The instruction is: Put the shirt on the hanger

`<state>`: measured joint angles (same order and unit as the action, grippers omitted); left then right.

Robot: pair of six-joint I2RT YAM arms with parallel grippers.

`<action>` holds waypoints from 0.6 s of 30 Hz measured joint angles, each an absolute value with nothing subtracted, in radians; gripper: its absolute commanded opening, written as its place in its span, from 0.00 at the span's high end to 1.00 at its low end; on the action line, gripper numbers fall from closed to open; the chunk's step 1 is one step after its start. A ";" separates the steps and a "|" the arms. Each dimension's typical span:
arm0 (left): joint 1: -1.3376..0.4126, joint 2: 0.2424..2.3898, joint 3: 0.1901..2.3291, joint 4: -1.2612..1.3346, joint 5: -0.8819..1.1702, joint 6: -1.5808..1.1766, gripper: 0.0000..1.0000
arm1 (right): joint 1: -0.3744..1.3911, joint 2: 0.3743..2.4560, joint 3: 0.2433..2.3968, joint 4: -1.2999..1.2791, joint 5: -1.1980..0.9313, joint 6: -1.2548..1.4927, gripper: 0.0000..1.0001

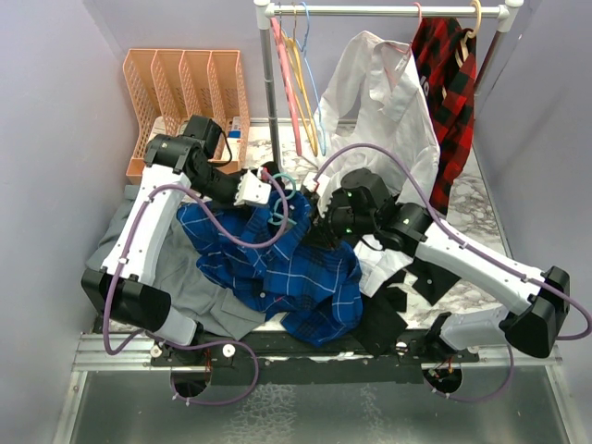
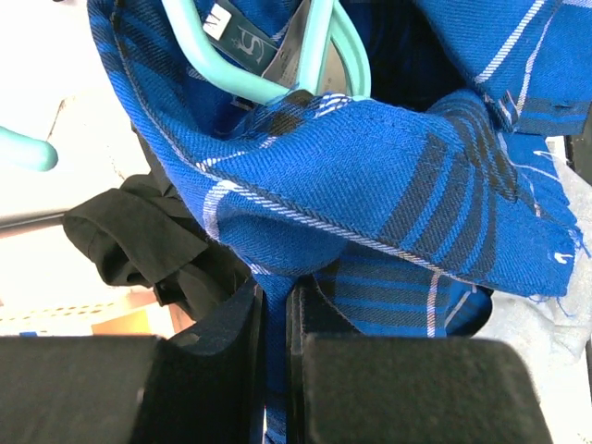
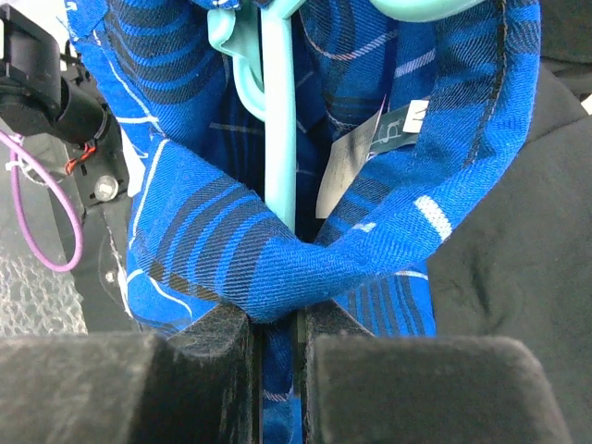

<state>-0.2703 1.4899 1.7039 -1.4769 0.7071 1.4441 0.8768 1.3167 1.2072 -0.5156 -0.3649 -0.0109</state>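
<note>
The left gripper (image 2: 275, 310) has its fingers pressed almost together and pinches a fold of the shirt (image 1: 277, 268) between them. The right gripper (image 3: 276, 324) is closed in the same way on another fold of the blue cloth. In the right wrist view one straight bar of the hanger (image 3: 277, 120) runs down into that fold, but it cannot be told whether the fingers hold the bar as well.

From above, the two grippers face each other near the middle of the table. The left one is at 9 o'clock from the hanger and the right one at 3 o'clock, and both are just beside it. The hook of the hanger shows at 12 o'clock, outside the cloth. The body of the shirt spreads from this place toward 6 o'clock, bunched, and partly lies over a grey shirt (image 1: 199, 282).

So the long axis of the shirt seems to run from 12 to 6, with the collar end at the hanger. The next move probably needs each gripper to draw its side of the cloth outward, to 9 and to 3, over the hanger's arms. Neither arm is clearly the nearer one
</note>
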 measured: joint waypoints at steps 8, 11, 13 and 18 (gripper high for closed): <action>-0.261 1.517 1.741 -1.444 0.729 1.387 0.01 | 0.892 1.164 1.094 -0.532 -0.320 0.062 0.99; -0.192 1.517 1.729 -1.444 0.747 1.396 0.01 | 0.896 1.069 1.085 -0.592 -0.270 0.097 0.99; -0.132 1.517 1.720 -1.441 0.777 1.410 0.02 | 0.896 1.036 1.085 -0.622 -0.228 0.109 0.99; -0.028 1.518 1.644 -1.428 0.760 1.480 0.01 | 0.896 0.987 1.083 -0.726 -0.113 0.124 0.99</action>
<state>-0.0284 1.5181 1.6440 -1.4277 0.7601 1.4796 0.8959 0.9871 1.0832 -0.7258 -0.1135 0.1238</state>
